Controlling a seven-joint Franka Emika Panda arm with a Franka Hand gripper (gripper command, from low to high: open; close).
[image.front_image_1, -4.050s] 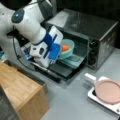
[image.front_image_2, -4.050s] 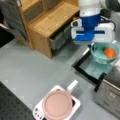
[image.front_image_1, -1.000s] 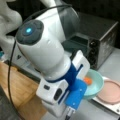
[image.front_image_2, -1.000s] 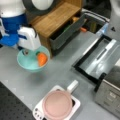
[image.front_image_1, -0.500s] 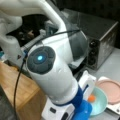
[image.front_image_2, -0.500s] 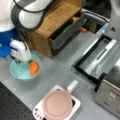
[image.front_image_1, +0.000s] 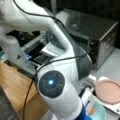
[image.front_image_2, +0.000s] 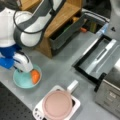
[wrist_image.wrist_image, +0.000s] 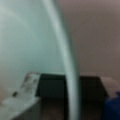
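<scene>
Teal bowl (image.front_image_2: 21, 80) rim in claw (image.front_image_2: 22, 70)

Over 4 seconds the gripper (image.front_image_2: 21, 68) has carried the teal bowl (image.front_image_2: 22, 81), with the orange object (image.front_image_2: 35, 76) in it, away from the open toaster oven (image.front_image_2: 100, 60) and across the grey counter (image.front_image_2: 62, 72), still holding it above the counter's near-left corner. In a front view the arm (image.front_image_1: 60, 92) has swung close to the lens, now hiding most of the bowl (image.front_image_1: 98, 112) beneath it. The pink-lidded pan (image.front_image_2: 58, 105) now lies just right of the gripper.
</scene>
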